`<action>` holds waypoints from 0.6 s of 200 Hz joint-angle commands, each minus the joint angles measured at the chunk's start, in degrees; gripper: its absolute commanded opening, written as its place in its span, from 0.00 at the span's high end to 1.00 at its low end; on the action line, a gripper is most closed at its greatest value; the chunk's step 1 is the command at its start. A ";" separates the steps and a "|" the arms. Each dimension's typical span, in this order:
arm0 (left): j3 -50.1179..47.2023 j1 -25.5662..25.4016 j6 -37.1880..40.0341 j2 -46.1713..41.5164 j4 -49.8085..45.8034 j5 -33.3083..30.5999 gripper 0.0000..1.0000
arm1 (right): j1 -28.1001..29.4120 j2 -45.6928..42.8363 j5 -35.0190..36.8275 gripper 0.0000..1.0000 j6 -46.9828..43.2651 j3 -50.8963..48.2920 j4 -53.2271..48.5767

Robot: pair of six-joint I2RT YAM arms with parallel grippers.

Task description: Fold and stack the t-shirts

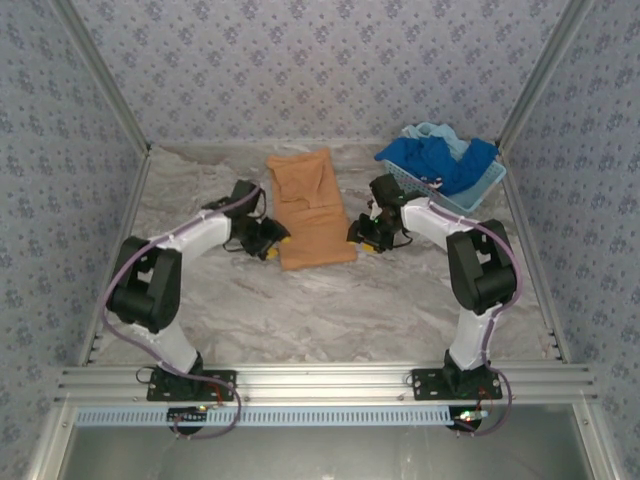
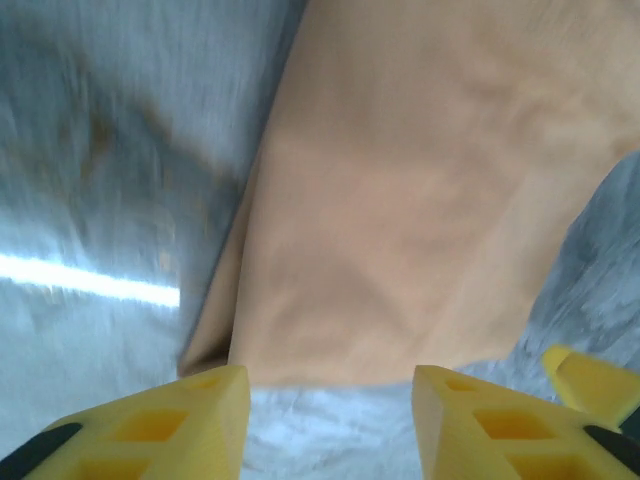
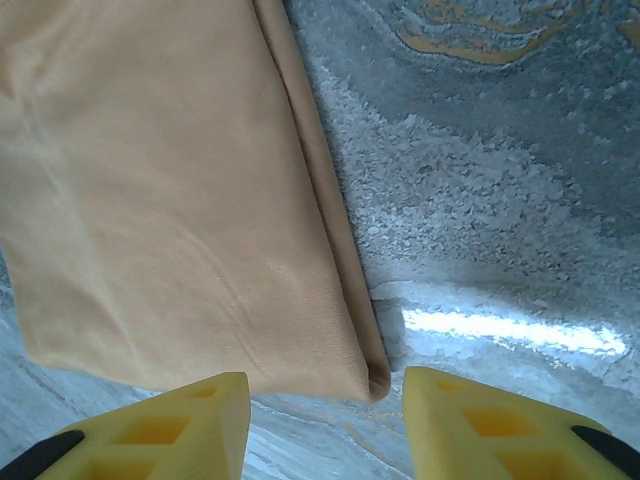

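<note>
The orange-tan t-shirt (image 1: pixel 312 205) lies folded into a long strip on the middle of the table. My left gripper (image 1: pixel 270 241) is low beside its near left corner, and my right gripper (image 1: pixel 362 236) beside its near right corner. In the left wrist view the yellow fingers (image 2: pixel 200 420) stand apart over bare table, with the shirt's edge (image 2: pixel 400 220) just beyond them. The right wrist view has the shirt's folded corner (image 3: pixel 372 378) just ahead of the open gripper (image 3: pixel 325 425), not between the fingers. A royal blue t-shirt (image 1: pixel 442 160) and a pale aqua one (image 1: pixel 430 131) lie heaped in the basket.
A light blue perforated basket (image 1: pixel 478 193) stands at the back right, close behind the right arm. The marbled table (image 1: pixel 330 310) has metal frame posts and patterned walls on its left, back and right sides. The other gripper's yellow fingertip (image 2: pixel 592 380) shows at the left wrist view's right edge.
</note>
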 commanded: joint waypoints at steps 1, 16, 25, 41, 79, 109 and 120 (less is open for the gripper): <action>-5.22 -2.48 -7.41 -1.46 2.98 -0.56 0.50 | 0.69 3.62 0.32 0.53 -2.87 2.84 -2.94; -7.29 -2.87 -9.44 -1.91 3.93 -0.95 0.49 | 1.22 5.19 1.22 0.52 -3.21 3.79 -5.08; -8.09 -2.89 -9.91 -2.01 3.77 -1.39 0.46 | 1.50 6.24 1.21 0.52 -3.27 4.45 -4.99; -9.20 -2.86 -10.24 -2.36 4.35 -1.56 0.44 | 2.22 8.01 1.17 0.53 -3.32 5.80 -5.34; -10.13 -2.90 -10.92 -2.38 5.96 -1.01 0.43 | 3.50 10.49 0.49 0.65 -0.82 6.80 -5.39; -11.06 -2.85 -12.23 -2.17 8.11 -1.10 0.43 | 4.14 8.20 0.61 0.87 4.16 3.42 -3.90; -11.35 -2.85 -12.53 -2.45 8.62 -1.36 0.43 | 4.35 6.72 1.28 0.96 5.71 1.83 -3.84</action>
